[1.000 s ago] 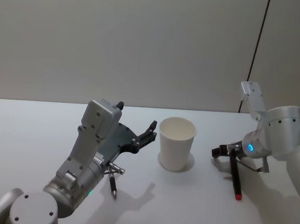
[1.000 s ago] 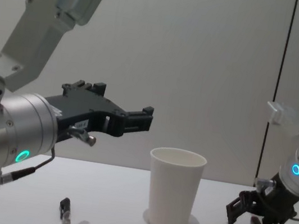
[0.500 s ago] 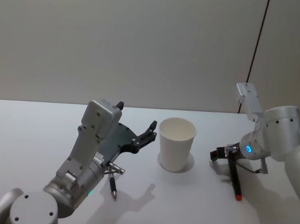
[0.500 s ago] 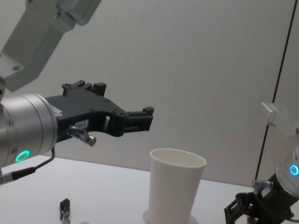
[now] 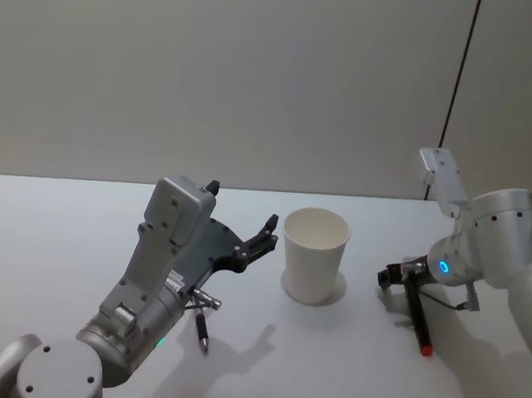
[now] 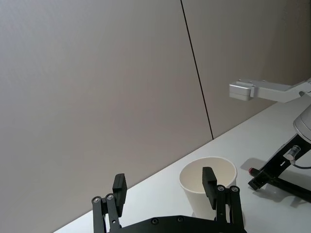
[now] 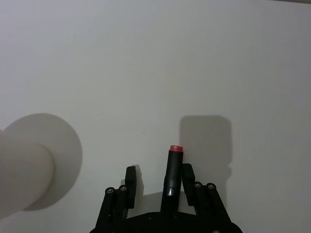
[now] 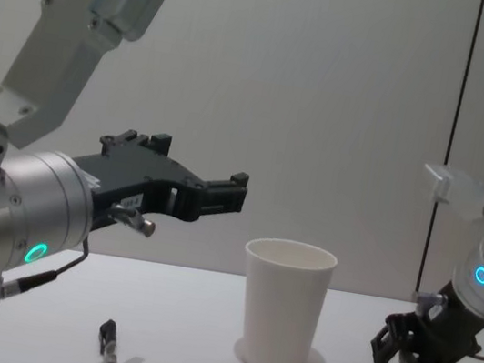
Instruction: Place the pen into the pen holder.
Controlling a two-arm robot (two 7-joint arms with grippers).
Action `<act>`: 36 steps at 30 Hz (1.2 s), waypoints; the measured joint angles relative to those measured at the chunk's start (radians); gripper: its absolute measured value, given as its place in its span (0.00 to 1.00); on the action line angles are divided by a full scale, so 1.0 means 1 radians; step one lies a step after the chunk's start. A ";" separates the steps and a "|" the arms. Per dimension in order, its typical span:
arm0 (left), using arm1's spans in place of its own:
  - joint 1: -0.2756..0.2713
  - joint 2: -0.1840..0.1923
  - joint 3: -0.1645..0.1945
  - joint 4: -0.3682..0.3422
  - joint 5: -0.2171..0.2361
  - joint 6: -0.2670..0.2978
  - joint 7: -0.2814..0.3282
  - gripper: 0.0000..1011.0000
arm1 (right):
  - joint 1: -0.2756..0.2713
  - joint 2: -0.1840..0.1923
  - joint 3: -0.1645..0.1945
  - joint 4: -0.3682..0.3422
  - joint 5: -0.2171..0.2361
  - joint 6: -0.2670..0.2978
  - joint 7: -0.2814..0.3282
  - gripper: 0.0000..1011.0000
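The right pincer (image 7: 158, 175) is reaching low, its released jaws straddling the pen (image 5: 418, 312) lying right of the pen holder (image 5: 314, 256). The left pincer (image 6: 164, 184) is hovering released left of it, over the tabletop (image 5: 42, 237) before a grey wall (image 5: 212, 66).

A plain, matte wall (image 5: 211, 75) of greyish beige runs across the whole background. One thin dark vertical seam (image 5: 458, 76) toward the right splits it into a broad panel and a narrower one. At its foot the wall meets a smooth white desk (image 5: 51, 237) in a straight horizontal line, and the desk spreads forward from there. The light is soft and even, laying pale, blurred grey shadows on the desk's surface.
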 joint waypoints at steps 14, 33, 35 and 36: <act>0.000 0.000 0.000 0.000 0.000 0.000 0.000 0.99 | -0.027 0.012 0.009 -0.056 -0.027 0.019 0.011 0.25; 0.000 0.000 0.000 0.000 0.000 0.000 0.000 0.99 | -0.054 0.027 0.021 -0.124 -0.069 0.004 0.035 0.18; 0.000 0.000 0.000 0.000 0.000 0.000 0.000 0.99 | -0.060 0.030 0.021 -0.138 -0.076 -0.007 0.040 0.18; 0.000 0.000 0.000 0.000 0.000 0.000 0.000 0.99 | -0.060 0.030 0.021 -0.138 -0.076 -0.007 0.040 0.18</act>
